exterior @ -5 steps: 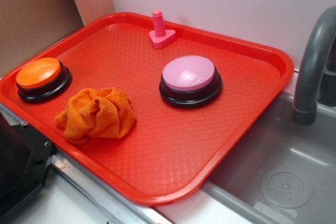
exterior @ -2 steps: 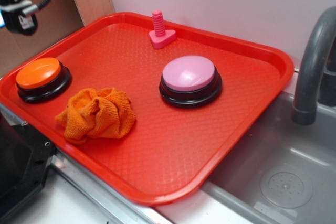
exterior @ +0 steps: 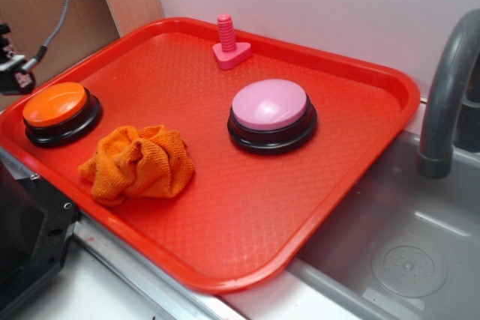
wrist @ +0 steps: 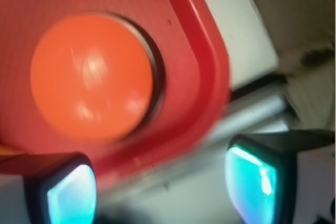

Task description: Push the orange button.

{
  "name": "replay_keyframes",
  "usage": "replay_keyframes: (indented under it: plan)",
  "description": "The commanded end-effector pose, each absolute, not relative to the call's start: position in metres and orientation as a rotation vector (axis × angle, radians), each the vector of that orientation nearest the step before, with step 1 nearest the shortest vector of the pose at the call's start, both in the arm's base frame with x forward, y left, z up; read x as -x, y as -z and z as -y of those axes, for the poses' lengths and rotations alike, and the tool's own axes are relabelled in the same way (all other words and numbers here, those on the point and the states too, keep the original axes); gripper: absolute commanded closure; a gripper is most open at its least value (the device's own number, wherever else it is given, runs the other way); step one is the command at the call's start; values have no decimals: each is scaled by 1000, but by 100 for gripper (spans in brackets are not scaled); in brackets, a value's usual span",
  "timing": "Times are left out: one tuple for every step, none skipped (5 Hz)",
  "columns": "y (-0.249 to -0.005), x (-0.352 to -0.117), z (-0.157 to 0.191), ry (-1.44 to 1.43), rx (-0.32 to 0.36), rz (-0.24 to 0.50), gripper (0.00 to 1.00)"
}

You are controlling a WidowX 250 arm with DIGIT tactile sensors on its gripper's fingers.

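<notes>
**Gripper off to the side of the orange button**

The orange button (exterior: 54,104) sits in the red tray's (exterior: 360,185) left corner. Your gripper (wrist: 160,184), fingers spread apart, hangs beyond the rim. Descend now and you risk striking the rim, not the dome.

pink button (exterior: 270,104), orange cloth (exterior: 139,161), red tray (exterior: 247,207), perhaps sink (exterior: 405,252)

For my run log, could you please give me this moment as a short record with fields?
target: orange button, left part of the red tray, unpressed
end effector: open, beyond the tray's edge beside the button, not touching it
other button: pink button, mid-tray
cloth: orange cloth, crumpled beside the orange button
far edge: pink bolt, upright
right of tray: sink, faucet
</notes>
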State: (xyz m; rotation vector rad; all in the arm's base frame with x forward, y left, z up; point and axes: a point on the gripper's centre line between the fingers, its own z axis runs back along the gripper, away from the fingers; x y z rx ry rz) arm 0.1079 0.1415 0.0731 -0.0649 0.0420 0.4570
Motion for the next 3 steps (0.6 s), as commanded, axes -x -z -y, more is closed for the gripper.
replay_keyframes:
  plan:
    - [-77, -131, -119, -328, -51, -7, 0]
    - [-79, -144, -105, -288, -74, 0, 0]
    - [-71, -145, -107, -291, -45, 7, 0]
